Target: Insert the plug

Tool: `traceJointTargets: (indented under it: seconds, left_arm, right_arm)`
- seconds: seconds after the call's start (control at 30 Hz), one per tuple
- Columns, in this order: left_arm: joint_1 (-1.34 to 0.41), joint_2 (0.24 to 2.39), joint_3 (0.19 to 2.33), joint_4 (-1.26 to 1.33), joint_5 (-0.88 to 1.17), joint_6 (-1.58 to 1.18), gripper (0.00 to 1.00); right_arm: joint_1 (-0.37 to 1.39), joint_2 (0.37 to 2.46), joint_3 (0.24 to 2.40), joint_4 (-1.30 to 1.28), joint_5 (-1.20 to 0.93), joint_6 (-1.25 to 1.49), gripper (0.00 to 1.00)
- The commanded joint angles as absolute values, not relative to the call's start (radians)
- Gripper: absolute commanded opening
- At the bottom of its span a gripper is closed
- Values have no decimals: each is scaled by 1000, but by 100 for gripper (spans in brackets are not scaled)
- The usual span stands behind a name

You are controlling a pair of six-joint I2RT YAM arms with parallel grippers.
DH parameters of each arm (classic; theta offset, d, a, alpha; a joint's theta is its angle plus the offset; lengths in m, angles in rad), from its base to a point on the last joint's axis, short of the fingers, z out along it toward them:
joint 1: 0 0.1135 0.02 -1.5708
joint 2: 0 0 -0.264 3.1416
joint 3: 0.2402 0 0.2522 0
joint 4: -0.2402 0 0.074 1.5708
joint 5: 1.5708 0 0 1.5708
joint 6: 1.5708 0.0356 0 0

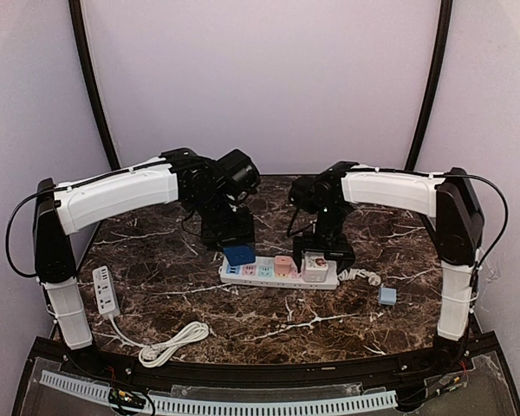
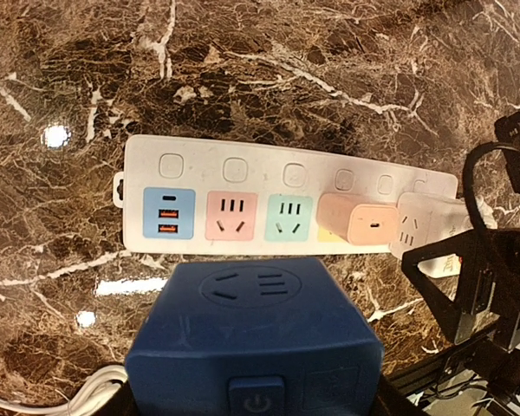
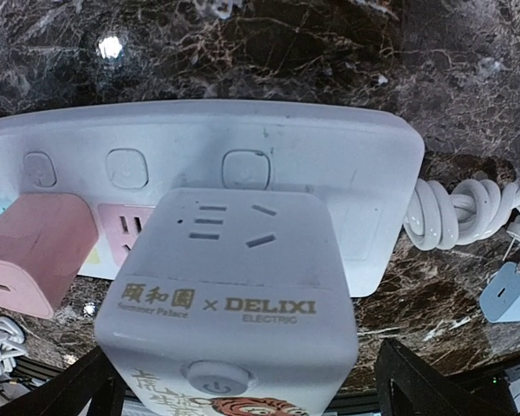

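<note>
Dark marble table (image 1: pixel 169 269) — pale lilac walls (image 1: pixel 260 78).

Marble table (image 1: pixel 329 308): multicoloured power strip (image 1: pixel 260 272) centre, white strip (image 1: pixel 105 290) left, blue charger (image 1: pixel 387 295) right.

Bright, even light falls from above, and small lamp glare spots shine on the marble table (image 2: pixel 329 69). Shadows are soft and short. Both wrist views bend the strip (image 3: pixel 364 173) toward the edges. The blue cube (image 2: pixel 251 338), close to the lens, looks slightly soft.
</note>
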State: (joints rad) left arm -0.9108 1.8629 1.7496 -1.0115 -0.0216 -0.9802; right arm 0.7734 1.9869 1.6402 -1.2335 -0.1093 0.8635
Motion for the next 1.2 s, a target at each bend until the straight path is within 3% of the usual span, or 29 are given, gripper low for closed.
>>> traceJointTargets:
  seconds: [0.0, 0.23, 0.7, 1.17]
  left_arm:
    - [-901, 1883, 1793, -1028, -10, -898, 1]
    - [-896, 1925, 1812, -1053, -15, -871, 1]
    - [-877, 1974, 1824, -1040, 42, -850, 1]
    - [-868, 2015, 1855, -1042, 59, -835, 1]
  right_arm:
    - [751, 1970, 1666, -1272, -86, 829, 99]
    - [743, 1921, 1698, -1344, -3, 820, 99]
    - [744, 1646, 1563, -1341, 127, 827, 99]
    - [744, 1249, 1220, -1185, 25, 791, 99]
